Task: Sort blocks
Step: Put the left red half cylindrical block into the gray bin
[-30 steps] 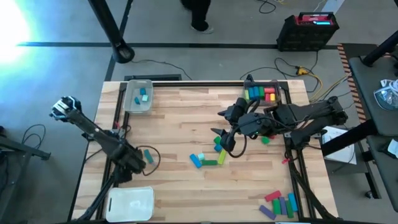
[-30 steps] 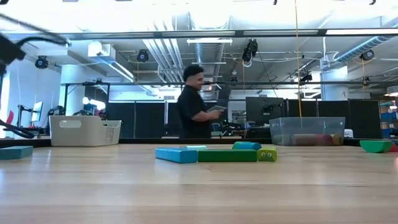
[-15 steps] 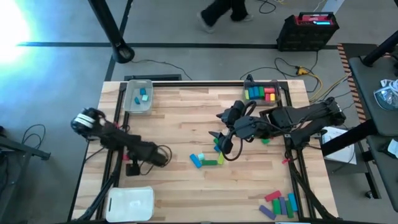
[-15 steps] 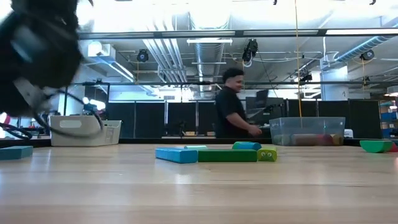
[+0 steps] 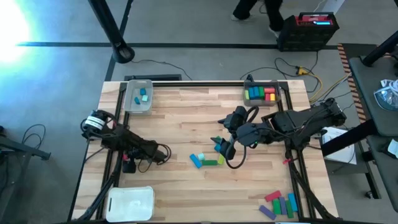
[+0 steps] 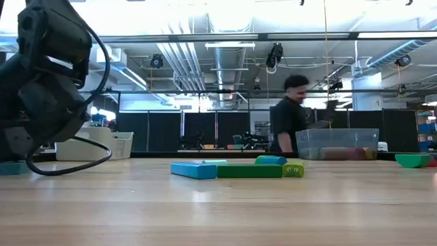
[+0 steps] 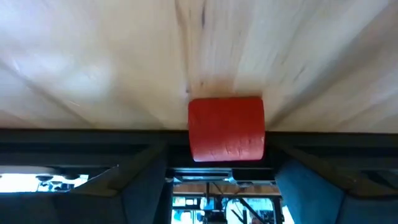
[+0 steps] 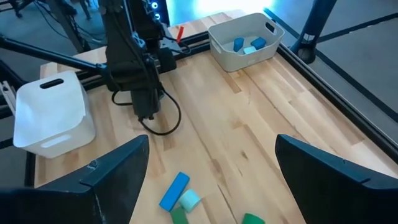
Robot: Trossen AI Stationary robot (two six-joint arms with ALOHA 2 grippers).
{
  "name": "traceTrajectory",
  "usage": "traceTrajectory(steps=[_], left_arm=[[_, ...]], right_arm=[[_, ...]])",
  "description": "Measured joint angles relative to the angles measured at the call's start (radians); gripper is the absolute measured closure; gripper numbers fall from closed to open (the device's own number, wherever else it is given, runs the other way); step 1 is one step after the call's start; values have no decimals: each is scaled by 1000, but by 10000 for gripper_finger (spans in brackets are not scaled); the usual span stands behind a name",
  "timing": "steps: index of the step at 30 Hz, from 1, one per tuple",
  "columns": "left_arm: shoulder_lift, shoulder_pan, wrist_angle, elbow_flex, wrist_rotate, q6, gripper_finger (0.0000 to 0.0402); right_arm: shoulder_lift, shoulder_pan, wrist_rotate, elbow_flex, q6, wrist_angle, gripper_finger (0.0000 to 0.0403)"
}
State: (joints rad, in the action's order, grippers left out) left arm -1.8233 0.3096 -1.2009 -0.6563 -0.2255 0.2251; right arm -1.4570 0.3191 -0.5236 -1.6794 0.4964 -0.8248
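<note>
On wood table (image 5: 180, 124), blocks (image 5: 205, 160) mid; person (image 6: 292, 116) behind.

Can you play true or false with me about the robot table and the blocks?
1. The tray at the table's far left corner holds blue blocks. True.
2. The right gripper is squeezed shut on a yellow block. False: its fingers are spread wide with nothing between them.
3. A red block sits at the table edge in front of the left gripper. True.
4. The white bin at the near left corner is full of blocks. False: no blocks show in it.
5. A person is in the room behind the table. True.
</note>
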Motion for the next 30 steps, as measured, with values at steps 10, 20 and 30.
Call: traceTrajectory(steps=[10, 20, 30], left_arm=[[16, 2, 64, -33, 4, 63, 168], [27, 1, 70, 21, -5, 95, 227], [97, 2, 22, -46, 85, 142, 288]], right_arm=[[1, -1, 0, 0, -1, -13, 72], [2, -1, 10, 0, 17, -15, 72], [14, -1, 61, 0, 26, -15, 94]])
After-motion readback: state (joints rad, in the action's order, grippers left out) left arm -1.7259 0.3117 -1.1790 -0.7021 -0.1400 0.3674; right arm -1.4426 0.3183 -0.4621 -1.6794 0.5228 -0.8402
